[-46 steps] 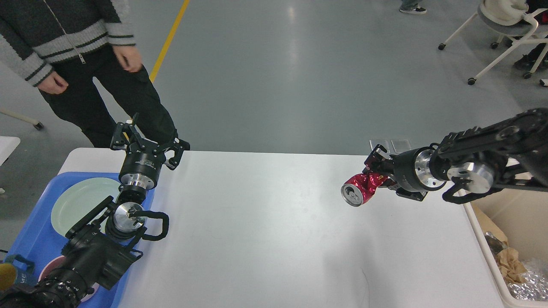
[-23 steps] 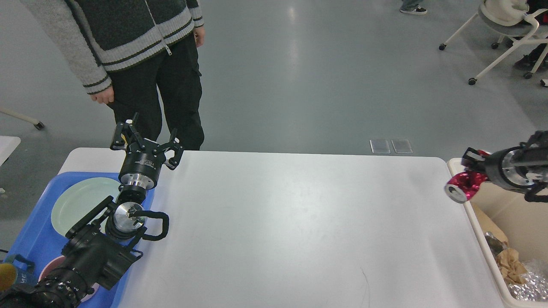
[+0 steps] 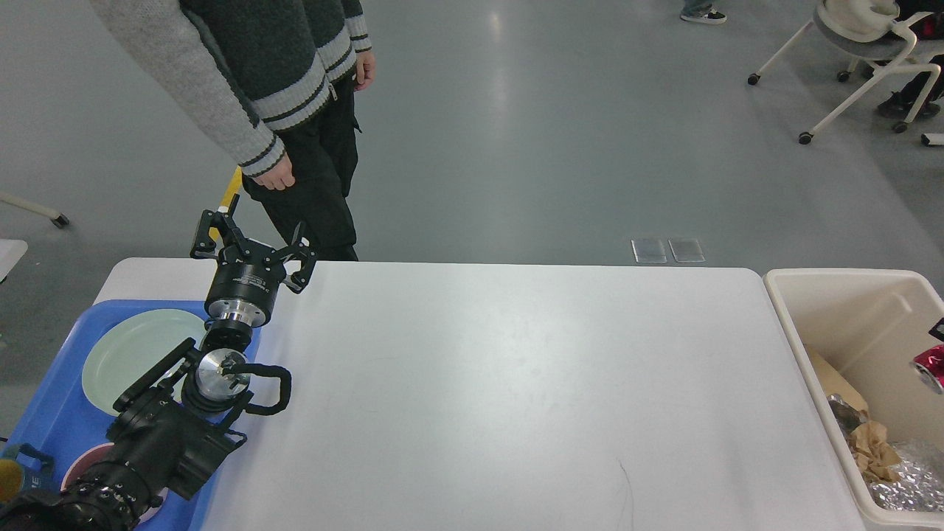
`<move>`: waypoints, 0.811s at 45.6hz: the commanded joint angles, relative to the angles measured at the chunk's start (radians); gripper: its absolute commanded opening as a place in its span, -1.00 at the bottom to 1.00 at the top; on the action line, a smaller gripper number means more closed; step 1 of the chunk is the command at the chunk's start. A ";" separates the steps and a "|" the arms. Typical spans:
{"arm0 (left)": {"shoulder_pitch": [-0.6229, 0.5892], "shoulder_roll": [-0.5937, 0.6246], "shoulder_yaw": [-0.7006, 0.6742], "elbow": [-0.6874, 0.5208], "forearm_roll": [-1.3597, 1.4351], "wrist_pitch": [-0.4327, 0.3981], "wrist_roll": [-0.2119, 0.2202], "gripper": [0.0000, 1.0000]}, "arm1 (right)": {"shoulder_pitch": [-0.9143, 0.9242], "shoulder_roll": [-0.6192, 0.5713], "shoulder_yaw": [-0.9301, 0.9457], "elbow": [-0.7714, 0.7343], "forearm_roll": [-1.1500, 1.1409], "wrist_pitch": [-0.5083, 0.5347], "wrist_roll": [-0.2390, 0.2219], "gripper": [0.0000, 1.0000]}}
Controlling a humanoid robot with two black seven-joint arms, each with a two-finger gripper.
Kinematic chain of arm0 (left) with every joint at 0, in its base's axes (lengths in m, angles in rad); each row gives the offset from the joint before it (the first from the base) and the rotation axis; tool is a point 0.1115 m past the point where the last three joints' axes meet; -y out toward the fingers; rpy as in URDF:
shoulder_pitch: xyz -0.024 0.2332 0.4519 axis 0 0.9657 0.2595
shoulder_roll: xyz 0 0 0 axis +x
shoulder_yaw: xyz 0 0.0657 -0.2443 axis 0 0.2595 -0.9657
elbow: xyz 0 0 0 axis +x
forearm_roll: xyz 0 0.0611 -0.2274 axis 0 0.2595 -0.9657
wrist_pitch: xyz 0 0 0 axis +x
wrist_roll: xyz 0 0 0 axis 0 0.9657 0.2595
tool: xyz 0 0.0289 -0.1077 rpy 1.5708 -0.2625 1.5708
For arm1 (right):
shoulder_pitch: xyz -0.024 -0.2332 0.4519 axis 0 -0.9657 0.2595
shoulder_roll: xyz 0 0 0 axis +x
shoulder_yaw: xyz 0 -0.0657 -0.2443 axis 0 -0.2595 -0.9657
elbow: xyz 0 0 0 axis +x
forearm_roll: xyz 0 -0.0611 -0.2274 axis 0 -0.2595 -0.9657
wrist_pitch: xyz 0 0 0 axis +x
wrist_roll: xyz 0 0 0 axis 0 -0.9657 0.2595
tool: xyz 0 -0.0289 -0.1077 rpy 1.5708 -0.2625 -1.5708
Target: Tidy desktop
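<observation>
The desktop (image 3: 516, 383) is a wide white tabletop with nothing lying on its middle. My left gripper (image 3: 251, 236) is open and empty, pointing level forward over the table's far left edge beside the blue tray (image 3: 44, 413). Only a sliver of my right gripper (image 3: 939, 332) shows at the right edge of the view. A crushed red can (image 3: 931, 366) hangs just under it, above the inside of the beige bin (image 3: 848, 317), and sits against the finger as it did while held.
A pale green plate (image 3: 125, 354) lies in the tray under my left arm. The bin holds crumpled paper and foil (image 3: 885, 464). A person (image 3: 310, 110) stands at the table's far left edge. A wheeled chair (image 3: 863, 44) stands far right.
My right arm has carried the red can rightward off the table to over the bin, mostly leaving the view. The person has stepped right. My left arm has not moved.
</observation>
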 commanded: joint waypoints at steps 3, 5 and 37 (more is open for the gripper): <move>0.000 0.000 0.000 0.000 0.000 0.001 0.000 0.94 | -0.005 0.001 0.020 -0.002 0.002 0.000 -0.005 1.00; 0.000 0.000 0.000 0.000 0.000 0.001 0.000 0.94 | -0.005 0.001 0.020 -0.002 0.004 0.000 -0.005 1.00; 0.000 0.000 0.000 0.000 0.000 0.001 0.000 0.94 | 0.178 0.038 1.104 0.178 0.034 0.161 0.136 1.00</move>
